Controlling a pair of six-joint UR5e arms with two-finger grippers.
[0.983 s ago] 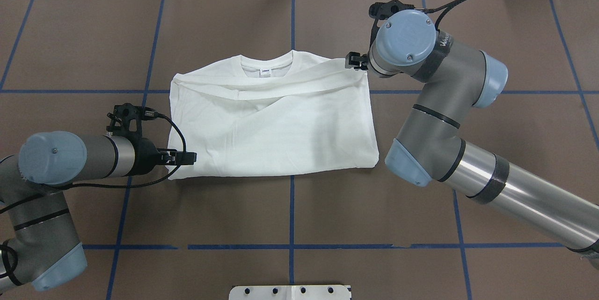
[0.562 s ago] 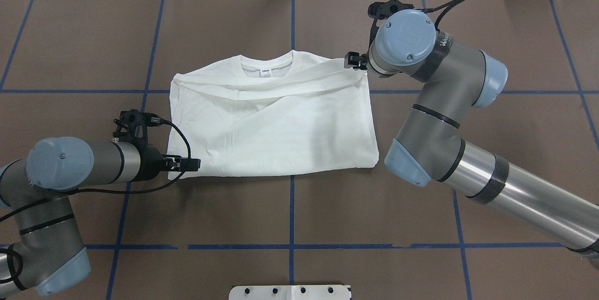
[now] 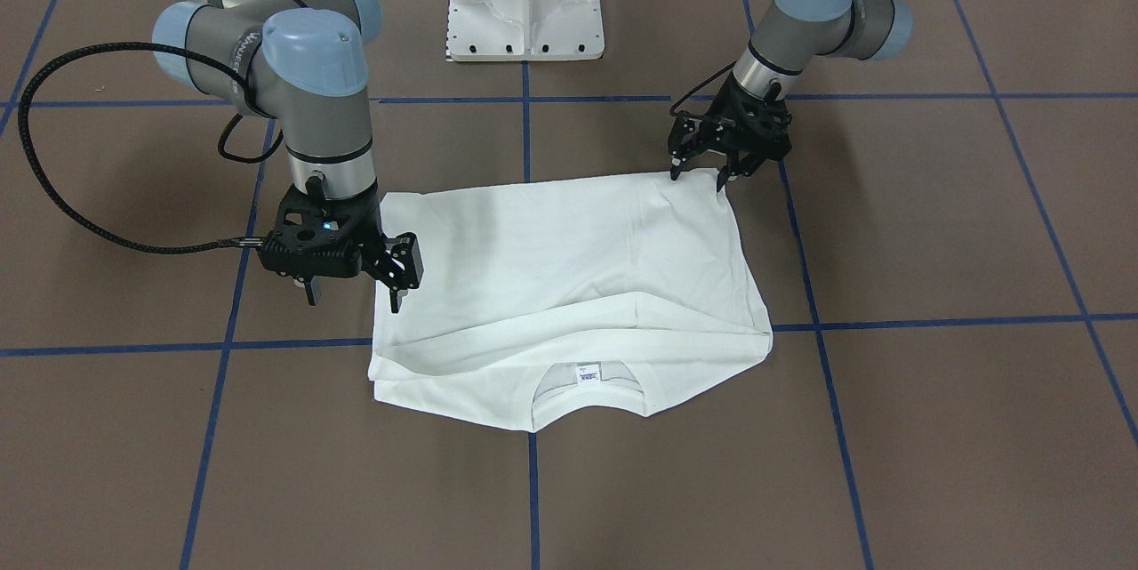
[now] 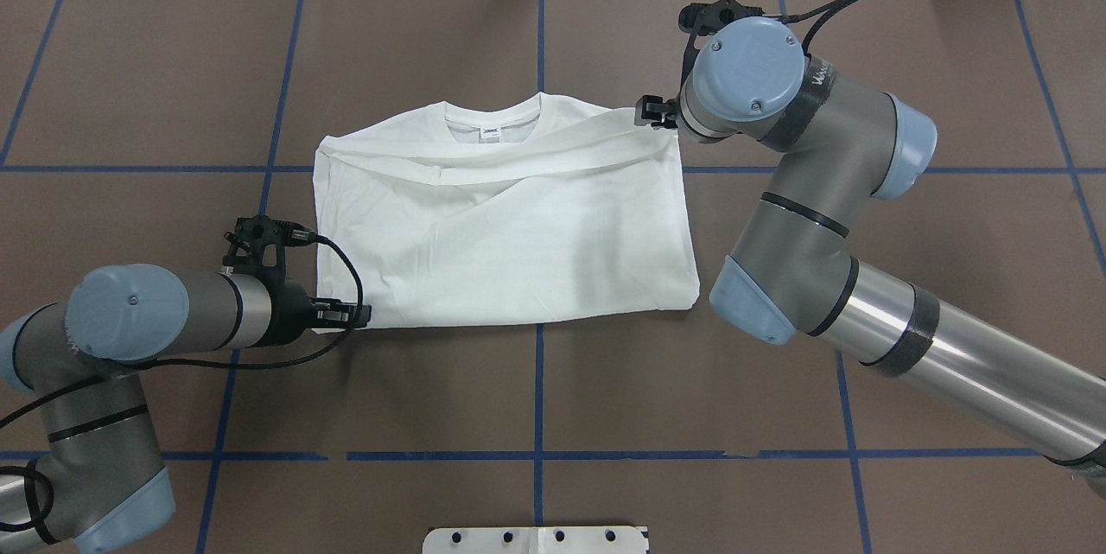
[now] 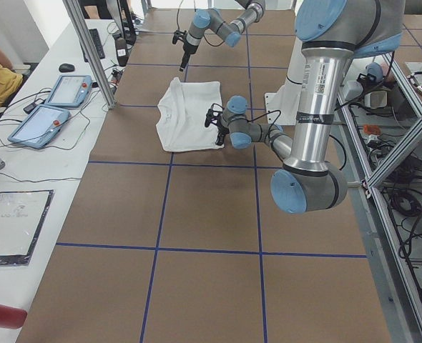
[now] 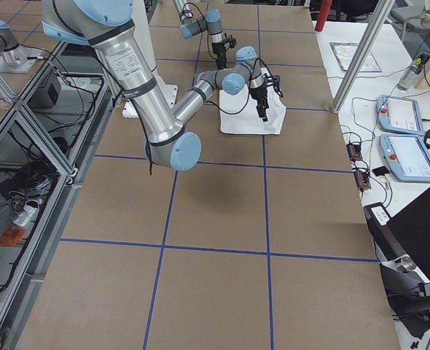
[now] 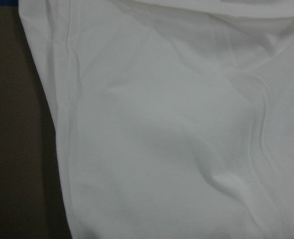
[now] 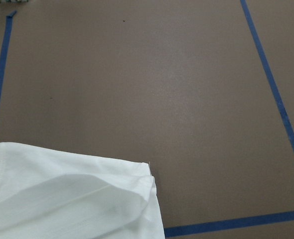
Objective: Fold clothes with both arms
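Even overhead light casts soft shadows on the brown surface [image 4: 432,398]; the T-shirt [image 7: 177,129] shows dim, blurred up close.

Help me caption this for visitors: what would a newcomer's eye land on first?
The white shirt stands out first, folded into a rough rectangle at the middle of the brown table, collar toward the far side. Next come the black grippers at opposite corners of it: the left gripper at the near left corner, the right gripper at the far right corner.
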